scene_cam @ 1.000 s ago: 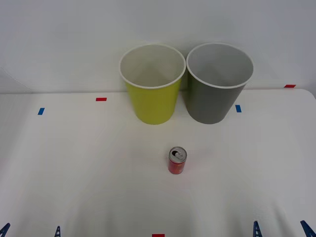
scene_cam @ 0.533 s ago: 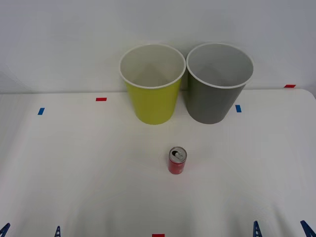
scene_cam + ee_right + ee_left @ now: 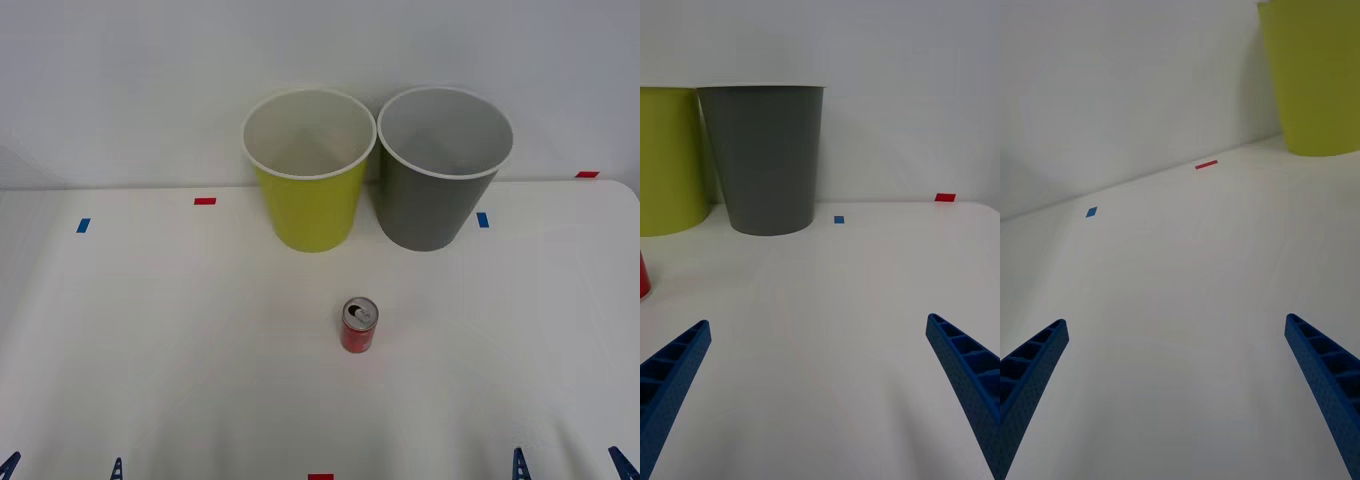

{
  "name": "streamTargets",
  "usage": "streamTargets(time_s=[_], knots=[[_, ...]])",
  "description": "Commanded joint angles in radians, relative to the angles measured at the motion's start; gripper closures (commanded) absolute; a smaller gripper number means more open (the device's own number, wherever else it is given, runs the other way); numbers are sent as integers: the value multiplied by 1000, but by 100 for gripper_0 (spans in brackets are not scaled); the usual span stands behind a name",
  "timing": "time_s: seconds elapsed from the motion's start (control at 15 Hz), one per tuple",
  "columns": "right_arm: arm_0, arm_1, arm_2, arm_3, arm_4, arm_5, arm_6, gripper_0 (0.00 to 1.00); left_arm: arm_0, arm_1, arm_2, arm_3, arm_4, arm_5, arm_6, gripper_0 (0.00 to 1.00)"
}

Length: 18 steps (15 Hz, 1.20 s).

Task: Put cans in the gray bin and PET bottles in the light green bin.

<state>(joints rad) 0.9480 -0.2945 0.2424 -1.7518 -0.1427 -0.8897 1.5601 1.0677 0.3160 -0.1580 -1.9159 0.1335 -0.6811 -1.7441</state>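
Note:
A small red can with a silver top stands upright in the middle of the white table; its edge shows in the right wrist view. Behind it stand the light green bin and, to its right, the gray bin, side by side and both upright. My left gripper is open at the near left edge of the table. My right gripper is open at the near right edge, well short of the can. No PET bottles are in view.
Small red tape marks and blue tape marks dot the table. A plain white wall rises behind the bins. The table's right edge runs near a red mark.

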Motion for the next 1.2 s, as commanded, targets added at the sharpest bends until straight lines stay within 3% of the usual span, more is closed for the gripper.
streamTargets(time_s=[0.07,0.6,0.93,1.2], knots=[[0,0,0,0,0,0,0,0,0,0,0,0,0,0,0,0],[0,0,0,0,0,0,0,0,0,0,0,0,0,0,0,0],[-49,48,40,74,35,-49,15,0,0,0,0,0,0,0,0,0],[-66,-38,97,75,34,-58,11,0,0,0,0,0,0,0,0,0]])
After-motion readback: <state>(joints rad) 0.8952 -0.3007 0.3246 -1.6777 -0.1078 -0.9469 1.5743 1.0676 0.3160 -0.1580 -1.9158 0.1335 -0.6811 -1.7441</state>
